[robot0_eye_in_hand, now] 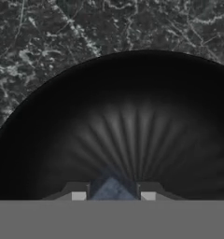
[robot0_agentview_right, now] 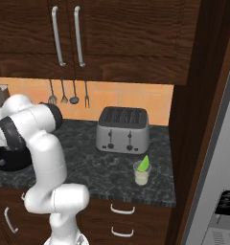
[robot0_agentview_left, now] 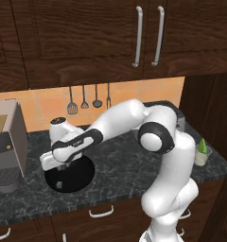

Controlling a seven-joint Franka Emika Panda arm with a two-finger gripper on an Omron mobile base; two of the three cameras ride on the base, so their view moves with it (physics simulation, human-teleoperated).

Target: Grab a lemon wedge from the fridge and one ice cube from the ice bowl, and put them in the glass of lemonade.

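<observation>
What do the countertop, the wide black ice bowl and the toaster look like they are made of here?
Dark speckled countertop: polished stone, likely granite or marble, judging by pale veining.
Wide round black ice bowl: glossy, probably plastic or glazed ceramic; the hand view shows soft streaked reflections inside.
Grey four-slot toaster: brushed metal look, with muted sheen on its front.
</observation>
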